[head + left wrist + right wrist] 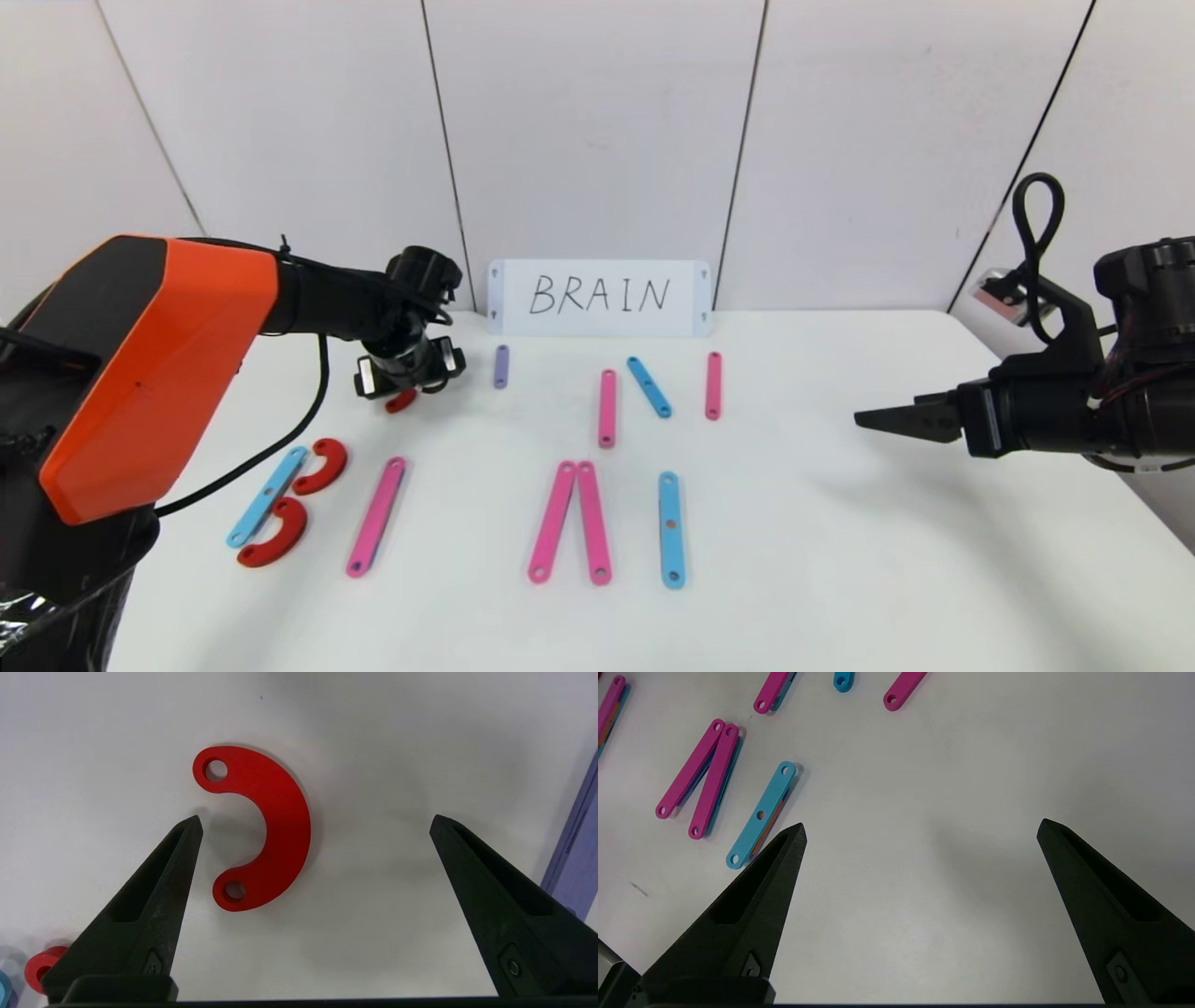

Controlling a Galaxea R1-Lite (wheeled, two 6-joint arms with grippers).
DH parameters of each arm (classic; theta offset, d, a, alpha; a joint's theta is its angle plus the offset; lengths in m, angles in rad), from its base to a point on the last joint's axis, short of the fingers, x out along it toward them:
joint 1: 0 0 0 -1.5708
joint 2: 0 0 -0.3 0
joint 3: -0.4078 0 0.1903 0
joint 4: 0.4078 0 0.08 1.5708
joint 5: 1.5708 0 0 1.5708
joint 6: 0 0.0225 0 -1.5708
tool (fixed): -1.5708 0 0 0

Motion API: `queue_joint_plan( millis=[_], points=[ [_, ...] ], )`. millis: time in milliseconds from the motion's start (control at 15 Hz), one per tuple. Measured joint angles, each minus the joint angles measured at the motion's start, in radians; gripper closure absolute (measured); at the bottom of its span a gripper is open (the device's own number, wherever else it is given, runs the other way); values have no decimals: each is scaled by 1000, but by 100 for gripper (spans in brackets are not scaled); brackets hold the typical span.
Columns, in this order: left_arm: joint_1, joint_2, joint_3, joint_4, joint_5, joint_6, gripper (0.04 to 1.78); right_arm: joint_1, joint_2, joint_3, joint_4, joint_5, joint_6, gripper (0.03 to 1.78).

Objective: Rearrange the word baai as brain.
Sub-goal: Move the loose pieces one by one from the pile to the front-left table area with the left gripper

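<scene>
White table point(840, 560) under everything, white card reading BRAIN point(598, 297) propped at its far edge against the wall. Left arm point(149, 364), orange-shelled, reaching in from the near left and across toward the far left of the table, wrist bent down so the left gripper point(316, 823) hangs at a slant over the surface, jaws spread wide, nothing between the tips but table and a red arc point(266, 828). Right arm point(1074, 411) held level at the right side, well apart from the pieces, right gripper point(921, 828) aimed toward the middle, jaws likewise spread and empty above bare table. Near row, left to right: blue strip point(267, 496) leaning toward far right with two red arcs point(322, 466) point(276, 534) touching its right side, making a B; lone pink strip point(376, 516) with the same lean; two pink strips point(553, 522) point(593, 523) meeting at their far ends and splayed toward the near edge; upright blue strip point(671, 529), long axis near to far. Far row: short purple strip point(501, 366) running near to far, just right of the left gripper; pink strip point(608, 408), slanted blue strip point(649, 386) and pink strip point(713, 385) forming an N. Smallest: the loose red arc under the left gripper, flat on the table, ends lined up roughly near to far in the head view, lying closer to one fingertip point(189, 833) than the other, not touched
</scene>
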Motion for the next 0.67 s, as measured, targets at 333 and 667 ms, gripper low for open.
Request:
queue_joint_plan(
  millis=[333,667],
  points=[
    [9,14,-18,3,0,-1,50,1,1,0,0,1,0,8],
    [11,28,-23,1,3,-1,135,0,2,0,0,1,0,8]
  ],
)
